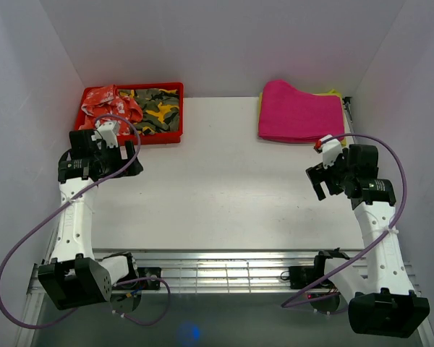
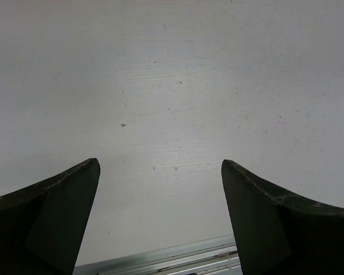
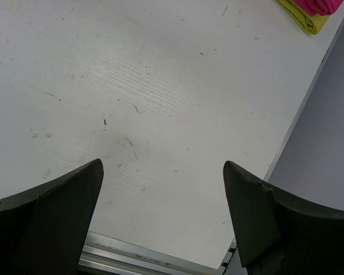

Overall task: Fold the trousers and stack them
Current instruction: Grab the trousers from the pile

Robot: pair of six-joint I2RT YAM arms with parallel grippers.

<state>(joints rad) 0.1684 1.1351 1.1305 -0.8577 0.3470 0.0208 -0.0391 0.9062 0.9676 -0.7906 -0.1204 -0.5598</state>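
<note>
We log the crumpled olive, grey, black and orange camouflage-print cloth trousers (image 1: 158, 107) in the red plastic bin (image 1: 163, 138) at the white table's (image 1: 217, 181) far-left corner, beside a red-and-white patterned garment (image 1: 107, 105). The left gripper (image 2: 160, 166) and right gripper (image 3: 163, 166) hang above the tabletop, jaws spread wide, gripping nothing. A folded pink cloth (image 1: 298, 112) lies far right.

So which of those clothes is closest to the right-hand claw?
The pink folded cloth, just beyond the right claw. The camouflage trousers and the red-and-white garment lie far off to the left, in the red bin.
</note>
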